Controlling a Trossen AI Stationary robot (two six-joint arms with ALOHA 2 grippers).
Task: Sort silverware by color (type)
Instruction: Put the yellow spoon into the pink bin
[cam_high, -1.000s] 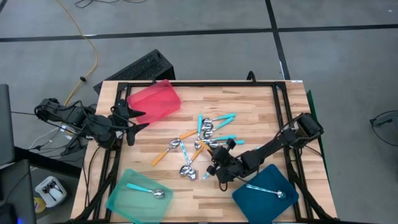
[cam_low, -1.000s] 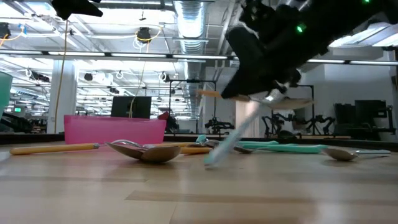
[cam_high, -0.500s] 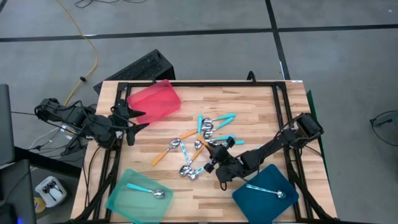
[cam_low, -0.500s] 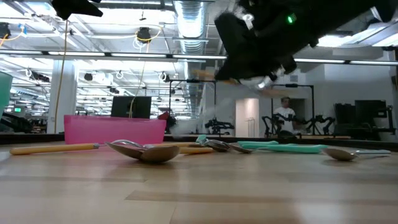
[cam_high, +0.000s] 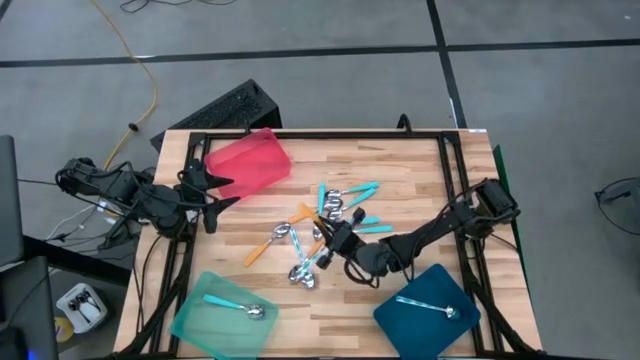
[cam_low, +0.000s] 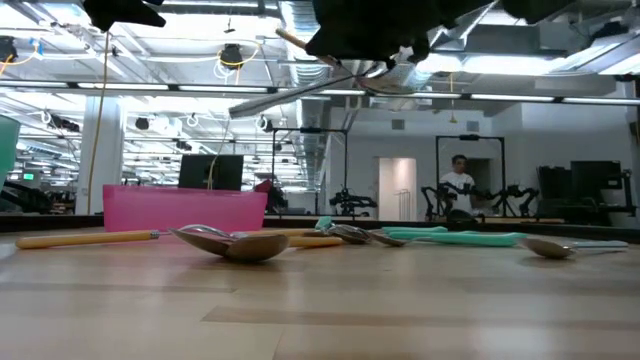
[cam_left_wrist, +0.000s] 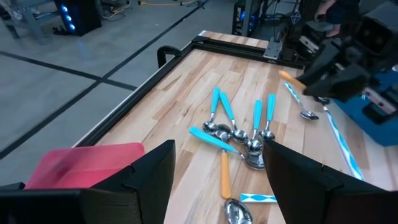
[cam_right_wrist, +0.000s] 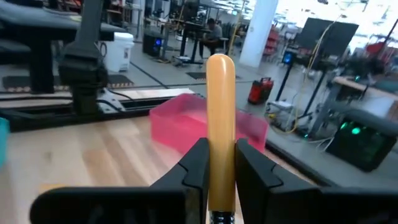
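Orange is the handle of the spoon (cam_right_wrist: 220, 130) that the right gripper (cam_high: 334, 238) holds. In the right wrist view this handle stands up between the two dark fingers (cam_right_wrist: 194, 165), which press on it from both sides with only a narrow gap, and its rounded end points away from the camera toward the red tray (cam_right_wrist: 205, 121). In the high view this gripper is above the pile of spoons (cam_high: 330, 225) near the middle of the wooden table (cam_high: 400, 170). The orange handle there sticks out from it toward the red tray. In the low view the spoon is lifted clear of the table top, high in the picture, under the dark arm.

The left gripper (cam_left_wrist: 217, 180) waits at the left edge of the table beside the red tray, with its fingers spread wide and nothing between them.

One turquoise spoon (cam_high: 232, 305) lies in the mint-green tray (cam_high: 200, 330), and one pale blue patterned spoon (cam_high: 428, 307) lies in the dark-blue tray (cam_high: 400, 325).

The bowl of the held spoon is hidden below the fingers in the right wrist view. In the high view the right arm covers part of the pile, so I cannot count the spoons there. In the low view the held spoon is blurred.
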